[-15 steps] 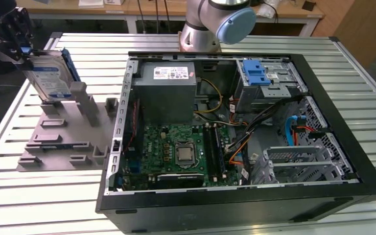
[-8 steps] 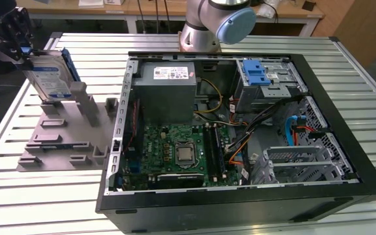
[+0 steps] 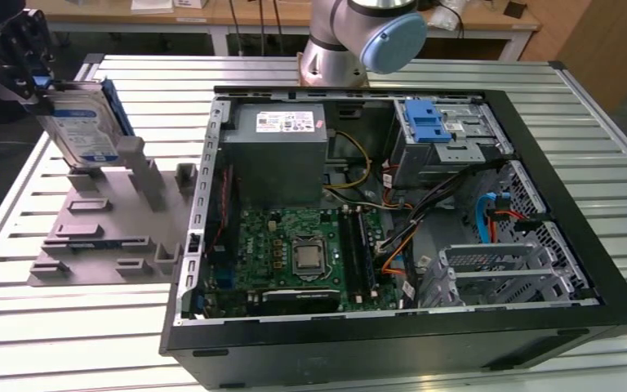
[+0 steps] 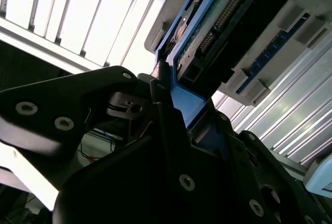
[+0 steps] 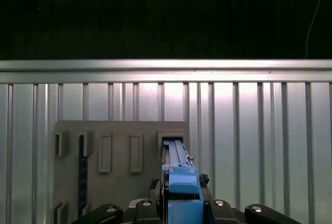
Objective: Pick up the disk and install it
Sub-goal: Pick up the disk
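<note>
In the exterior view, the gripper [image 3: 43,96] hangs over the far corner of the grey holder plate [image 3: 95,237], clamped on the disk [image 3: 79,131]. The disk stands upright on edge, label side showing, its lower end just behind one of the plate's upright posts. Whether that end sits in the plate's slot cannot be told. The open computer case [image 3: 379,327] stands just beside the plate on the slatted table [image 3: 74,327].

In the second wrist view, the black fingers [image 4: 165,115] press on the disk's blue frame [image 4: 184,102]. The disk's [image 4: 218,22] connector end points away from the holder plate [image 4: 244,86].

In the first wrist view, the disk [image 5: 179,177] shows edge-on in the gripper [image 5: 181,206], lined up with a slot at the holder plate's [image 5: 119,136] corner.
</note>
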You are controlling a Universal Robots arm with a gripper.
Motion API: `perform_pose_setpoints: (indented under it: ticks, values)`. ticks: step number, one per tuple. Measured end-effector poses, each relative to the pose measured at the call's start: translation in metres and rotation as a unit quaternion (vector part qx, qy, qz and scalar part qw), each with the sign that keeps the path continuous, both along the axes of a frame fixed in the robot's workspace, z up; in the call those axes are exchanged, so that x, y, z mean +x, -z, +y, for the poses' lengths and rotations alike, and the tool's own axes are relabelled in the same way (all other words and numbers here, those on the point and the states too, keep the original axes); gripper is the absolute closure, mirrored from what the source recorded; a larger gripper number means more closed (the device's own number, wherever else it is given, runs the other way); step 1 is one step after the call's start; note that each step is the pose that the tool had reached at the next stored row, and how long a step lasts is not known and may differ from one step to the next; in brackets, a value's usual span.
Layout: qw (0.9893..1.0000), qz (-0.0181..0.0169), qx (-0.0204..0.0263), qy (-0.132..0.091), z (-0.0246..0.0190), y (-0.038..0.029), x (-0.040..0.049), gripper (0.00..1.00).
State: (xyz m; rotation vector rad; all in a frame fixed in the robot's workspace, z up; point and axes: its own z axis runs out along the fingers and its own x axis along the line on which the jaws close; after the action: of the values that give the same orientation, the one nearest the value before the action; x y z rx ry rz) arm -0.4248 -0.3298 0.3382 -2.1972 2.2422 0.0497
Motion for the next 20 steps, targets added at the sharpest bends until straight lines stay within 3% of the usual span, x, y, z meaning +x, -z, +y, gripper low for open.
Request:
perform_pose_setpoints:
  ticks: [12,20]
  values:
    - [1.0,0.0,0.0,0.0,0.0,-0.0131,0.0,0.64]
    - [1.0,0.0,0.0,0.0,0.0,-0.0185,0.0,0.64]
